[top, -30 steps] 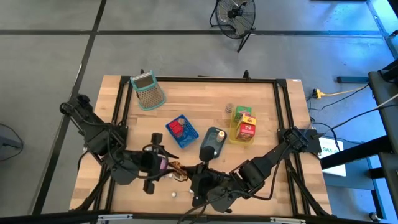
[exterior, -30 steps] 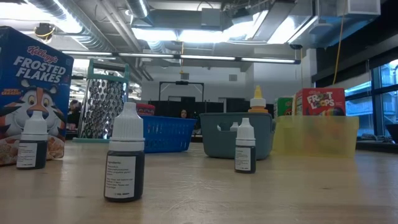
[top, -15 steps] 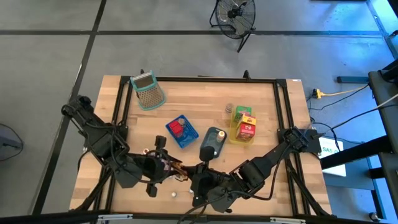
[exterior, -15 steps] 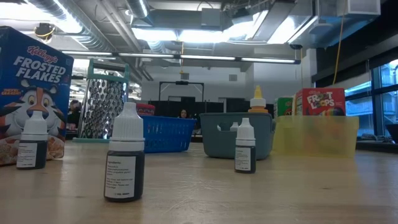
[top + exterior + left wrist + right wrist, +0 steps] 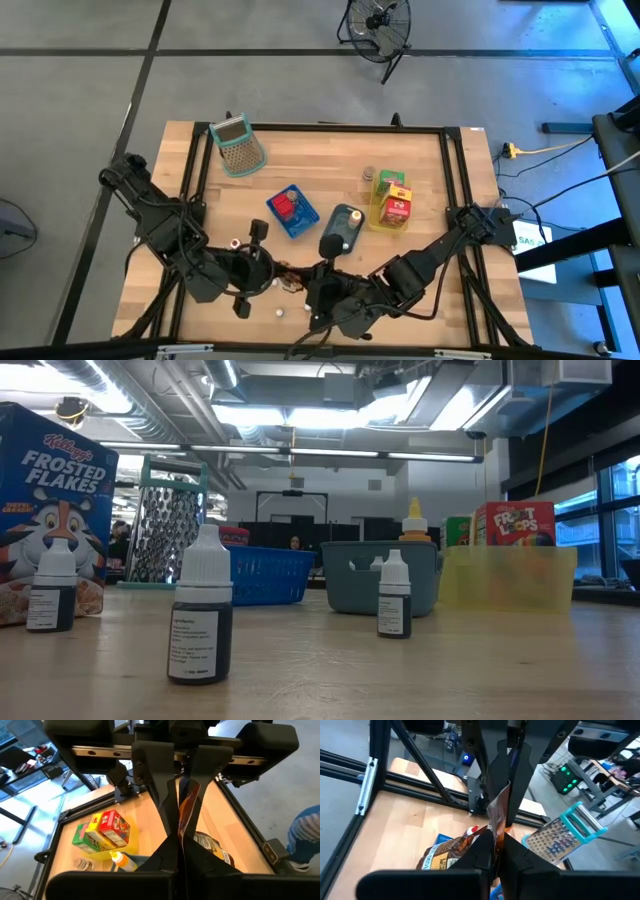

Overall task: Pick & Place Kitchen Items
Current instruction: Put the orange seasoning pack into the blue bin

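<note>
Brown packet [image 5: 186, 815] now pinched by left claw [image 5: 179, 827], earlier open

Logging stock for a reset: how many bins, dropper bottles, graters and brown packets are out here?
Bins: 3 (blue basket, teal bin, yellow bin)
Dropper bottles: 4
Grater: 1
Brown packet: 1
Total: 9

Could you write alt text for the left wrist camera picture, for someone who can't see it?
The left end effector is shut on the edge of a brown snack packet, seen close up above a wooden table. Farther off stands a yellow tray holding red, yellow and green boxes, with a yellow-tipped bottle beside it.
</note>
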### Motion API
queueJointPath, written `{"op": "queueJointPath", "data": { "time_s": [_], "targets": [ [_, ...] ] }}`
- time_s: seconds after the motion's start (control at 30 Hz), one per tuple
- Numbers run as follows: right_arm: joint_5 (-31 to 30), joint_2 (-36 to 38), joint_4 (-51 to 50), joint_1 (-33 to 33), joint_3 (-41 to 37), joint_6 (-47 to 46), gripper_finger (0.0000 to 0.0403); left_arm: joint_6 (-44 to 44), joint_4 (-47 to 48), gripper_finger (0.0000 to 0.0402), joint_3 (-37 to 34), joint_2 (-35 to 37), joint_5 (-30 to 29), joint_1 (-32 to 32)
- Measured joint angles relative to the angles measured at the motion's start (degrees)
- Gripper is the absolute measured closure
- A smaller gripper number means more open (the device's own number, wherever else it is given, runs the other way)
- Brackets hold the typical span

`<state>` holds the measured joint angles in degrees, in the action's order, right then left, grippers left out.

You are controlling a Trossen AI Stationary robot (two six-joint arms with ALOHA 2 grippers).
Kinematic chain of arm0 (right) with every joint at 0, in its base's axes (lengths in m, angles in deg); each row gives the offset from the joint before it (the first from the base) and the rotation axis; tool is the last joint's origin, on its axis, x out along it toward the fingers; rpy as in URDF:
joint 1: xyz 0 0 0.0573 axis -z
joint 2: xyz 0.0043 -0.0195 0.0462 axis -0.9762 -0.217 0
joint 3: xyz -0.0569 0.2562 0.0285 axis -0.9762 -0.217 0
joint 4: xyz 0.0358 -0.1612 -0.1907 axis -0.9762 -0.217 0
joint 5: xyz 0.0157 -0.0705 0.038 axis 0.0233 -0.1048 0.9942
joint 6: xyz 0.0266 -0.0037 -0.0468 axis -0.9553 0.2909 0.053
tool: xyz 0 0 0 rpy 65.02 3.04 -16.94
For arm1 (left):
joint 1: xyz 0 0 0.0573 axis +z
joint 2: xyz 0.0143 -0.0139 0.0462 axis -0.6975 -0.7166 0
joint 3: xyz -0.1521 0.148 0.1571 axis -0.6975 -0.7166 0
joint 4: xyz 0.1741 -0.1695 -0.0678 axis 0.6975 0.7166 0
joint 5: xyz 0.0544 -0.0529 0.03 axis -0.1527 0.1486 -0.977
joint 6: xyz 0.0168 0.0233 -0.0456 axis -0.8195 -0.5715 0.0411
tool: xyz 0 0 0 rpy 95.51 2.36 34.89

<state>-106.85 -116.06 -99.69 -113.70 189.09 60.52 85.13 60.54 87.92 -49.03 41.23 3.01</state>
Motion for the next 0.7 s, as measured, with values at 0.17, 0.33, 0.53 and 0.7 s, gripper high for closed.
{"op": "queueJointPath", "data": {
  "time_s": [0.17,0.33,0.53,0.7],
  "targets": [
    [-1.37,0.00,-0.55,-0.19,0.00,-3.08,0.0346,0.53,0.01,0.0399,0.00,0.02,-0.23,0.08],
    [-5.26,1.17,-5.20,-1.78,0.02,-9.00,0.0307,4.31,1.77,0.0399,0.00,0.02,-0.45,-0.30],
    [-12.87,1.95,-10.42,-4.86,0.04,-13.49,0.0295,16.48,14.04,0.0399,1.53,0.54,-5.26,0.12],
    [-13.38,1.97,-10.40,-5.79,0.04,-13.53,0.0300,26.13,17.29,0.0399,1.73,1.59,-0.92,3.28]
  ]
}}
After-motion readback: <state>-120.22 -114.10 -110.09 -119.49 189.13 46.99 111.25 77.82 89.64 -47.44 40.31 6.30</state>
